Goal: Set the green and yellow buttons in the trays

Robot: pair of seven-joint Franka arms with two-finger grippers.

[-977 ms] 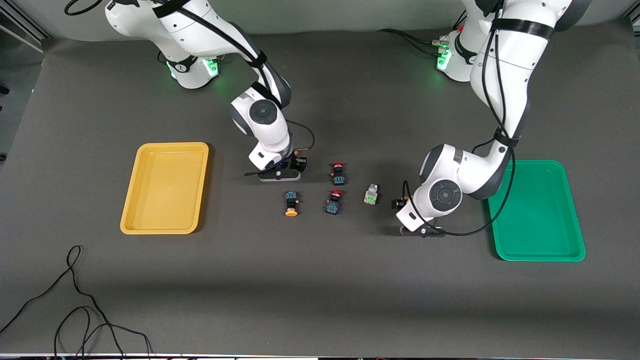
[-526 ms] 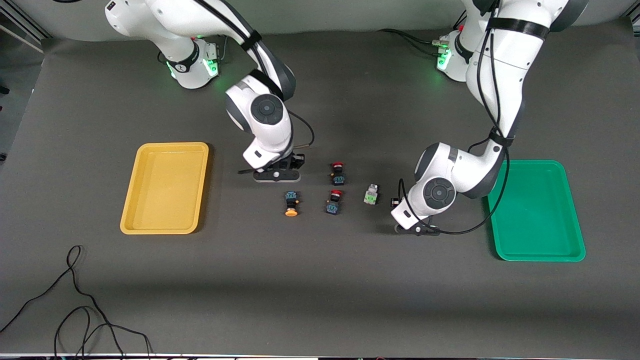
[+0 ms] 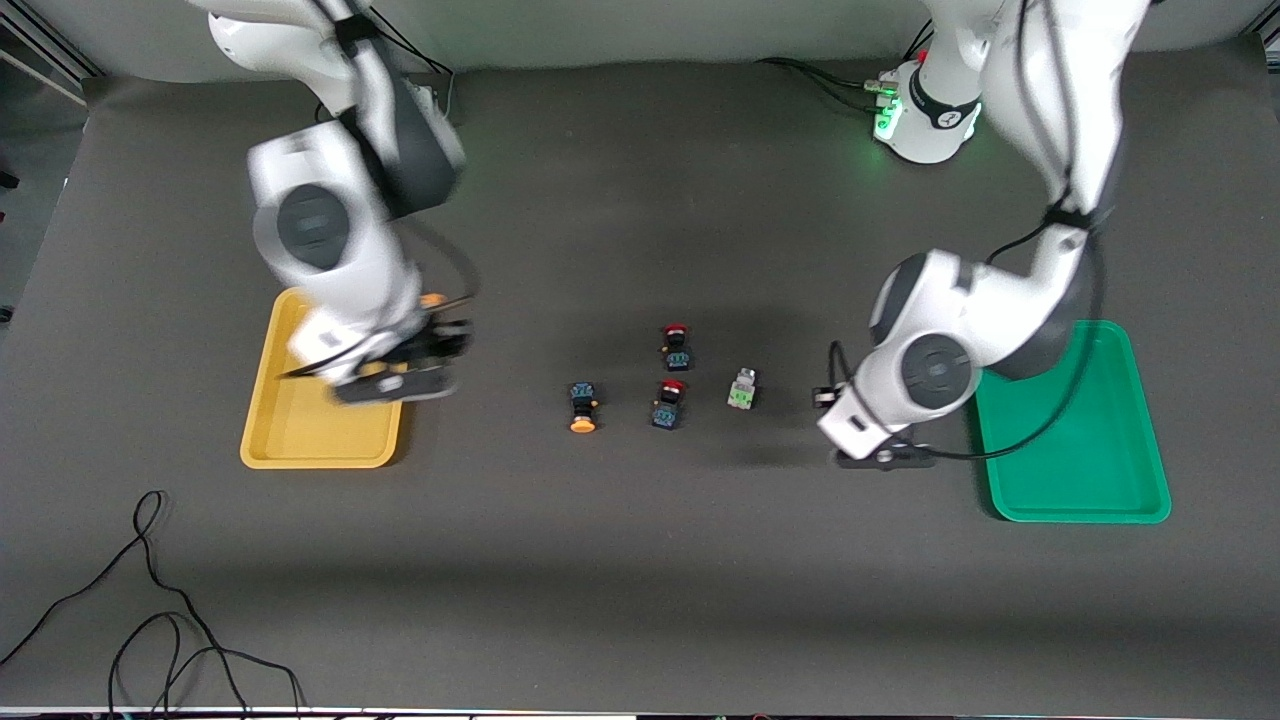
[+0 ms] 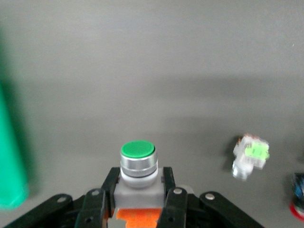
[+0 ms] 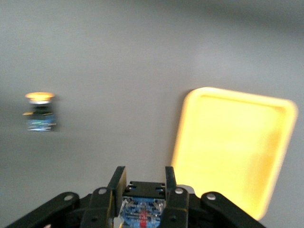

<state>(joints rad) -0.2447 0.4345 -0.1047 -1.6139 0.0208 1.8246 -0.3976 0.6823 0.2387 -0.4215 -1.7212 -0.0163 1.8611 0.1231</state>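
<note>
Yellow tray (image 3: 262,420) sits toward the right arm's end of the desk (image 3: 640,580), and the right end effector (image 3: 400,375) is up over the tray's edge, clamped shut on a dark blue-bodied button (image 5: 142,209). You only see the body between the fingers in the right wrist view, cap's hidden.

Mid-desk there's an orange-capped dark button (image 3: 582,407) lying on its side, then two red-capped switches (image 3: 676,347) one nearer the front edge than the other, then a whitish button with a green face (image 3: 742,389) just beside them.

Left end effector (image 3: 885,455) hangs over bare desk between that cluster and the green tray (image 3: 1080,505), fingers closed on a grey-bodied green button (image 4: 137,166).
</note>
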